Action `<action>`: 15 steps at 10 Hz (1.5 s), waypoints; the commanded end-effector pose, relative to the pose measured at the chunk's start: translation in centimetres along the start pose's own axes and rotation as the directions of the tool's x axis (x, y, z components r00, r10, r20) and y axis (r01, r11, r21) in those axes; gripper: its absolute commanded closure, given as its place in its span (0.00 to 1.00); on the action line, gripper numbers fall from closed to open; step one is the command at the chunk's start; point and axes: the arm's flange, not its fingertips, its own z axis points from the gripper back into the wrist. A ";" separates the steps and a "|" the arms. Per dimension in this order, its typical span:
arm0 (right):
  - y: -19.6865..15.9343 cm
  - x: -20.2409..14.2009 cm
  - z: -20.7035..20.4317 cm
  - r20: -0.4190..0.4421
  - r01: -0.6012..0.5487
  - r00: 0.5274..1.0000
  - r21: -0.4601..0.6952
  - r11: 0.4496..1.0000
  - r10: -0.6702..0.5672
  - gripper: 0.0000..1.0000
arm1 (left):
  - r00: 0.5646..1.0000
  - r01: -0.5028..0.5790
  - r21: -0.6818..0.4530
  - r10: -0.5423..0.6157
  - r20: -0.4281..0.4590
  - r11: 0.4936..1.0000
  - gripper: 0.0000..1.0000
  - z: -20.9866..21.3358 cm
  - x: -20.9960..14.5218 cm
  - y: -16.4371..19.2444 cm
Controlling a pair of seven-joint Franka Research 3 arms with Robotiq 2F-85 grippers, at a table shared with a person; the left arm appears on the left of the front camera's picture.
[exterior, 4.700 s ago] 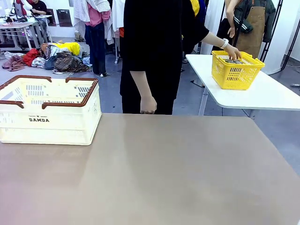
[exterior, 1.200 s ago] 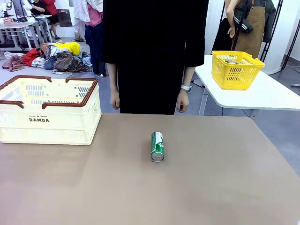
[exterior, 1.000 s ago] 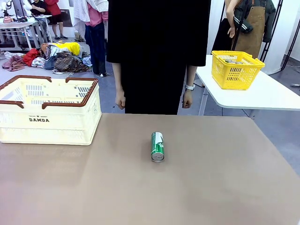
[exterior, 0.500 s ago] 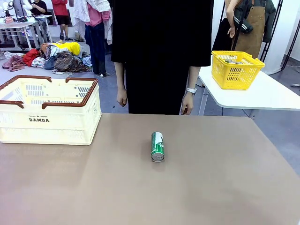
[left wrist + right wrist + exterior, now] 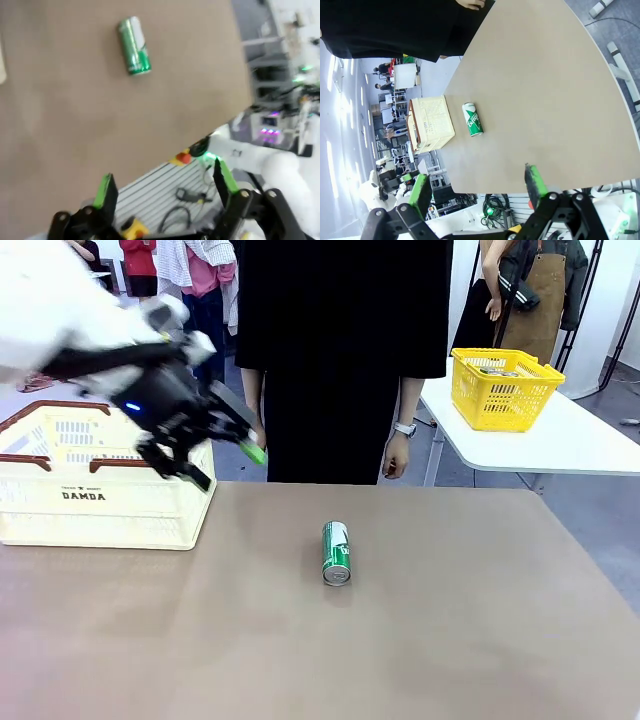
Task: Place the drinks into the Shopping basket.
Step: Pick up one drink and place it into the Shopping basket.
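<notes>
Lying flat, the green can points lengthwise toward the person.

Bright, even indoor light; the left pincer is motion-blurred, and wrist views warp at the edges.

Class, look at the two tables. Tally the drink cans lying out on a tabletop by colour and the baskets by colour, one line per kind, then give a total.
Green drink can: 1
Cream-white shopping basket: 1
Yellow mesh basket: 1
Total: 3
</notes>
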 end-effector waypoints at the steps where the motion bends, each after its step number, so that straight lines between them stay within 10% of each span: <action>1: 0.1 -0.1 0.2 0.000 -0.020 1.000 0.012 1.000 0.020 0.00 | 0.990 -0.126 0.021 0.128 -0.062 0.992 0.00 -0.2 2.8 2.2; 8: 0.1 -0.1 0.2 0.000 -0.020 1.000 0.012 1.000 0.020 0.00 | 1.000 0.019 -0.025 -0.019 -0.012 0.999 0.00 0.4 0.5 -0.5; 12: 0.1 -0.1 0.2 0.000 -0.020 1.000 0.012 1.000 0.020 0.00 | 0.976 0.073 0.182 -0.032 -0.217 0.981 0.00 -9.2 7.3 -6.8; 15: 0.1 -0.1 0.2 0.000 -0.020 1.000 0.012 1.000 0.020 0.00 | 0.987 -0.063 0.315 0.105 -0.118 0.947 0.00 -16.2 9.7 -7.3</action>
